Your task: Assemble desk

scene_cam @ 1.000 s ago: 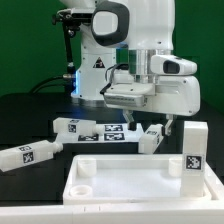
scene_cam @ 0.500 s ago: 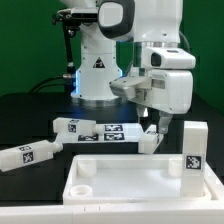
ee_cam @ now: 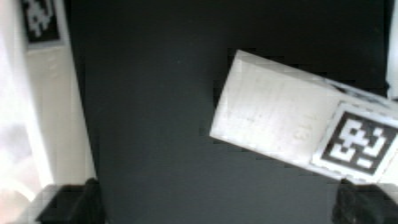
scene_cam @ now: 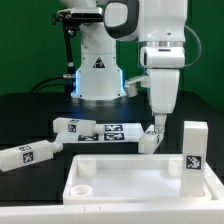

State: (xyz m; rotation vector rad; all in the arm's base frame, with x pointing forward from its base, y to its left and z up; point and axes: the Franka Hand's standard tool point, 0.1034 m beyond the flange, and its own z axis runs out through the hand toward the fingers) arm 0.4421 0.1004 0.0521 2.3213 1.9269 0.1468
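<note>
The desk's white rimmed tabletop panel (scene_cam: 125, 178) lies at the front. One white leg (scene_cam: 193, 150) stands upright at its corner on the exterior view's right. Three more tagged legs lie on the black table: one at the left (scene_cam: 28, 155), one behind it (scene_cam: 73, 127), and one (scene_cam: 151, 139) just under my gripper (scene_cam: 157, 124). My gripper points straight down above that leg. In the wrist view the leg (ee_cam: 285, 112) lies slanted, off to one side of my gripper (ee_cam: 222, 205). The fingers (ee_cam: 68, 205) are wide apart with nothing between them.
The marker board (scene_cam: 118, 131) lies flat between the lying legs, behind the tabletop. The white robot base (scene_cam: 98, 70) stands at the back. A white tagged surface (ee_cam: 39, 22) shows at one edge of the wrist view; I cannot tell what it is.
The gripper has shifted toward the exterior view's right and turned about its vertical axis, so the hand now looks narrow. It now hangs over the lying leg. No parts moved.
</note>
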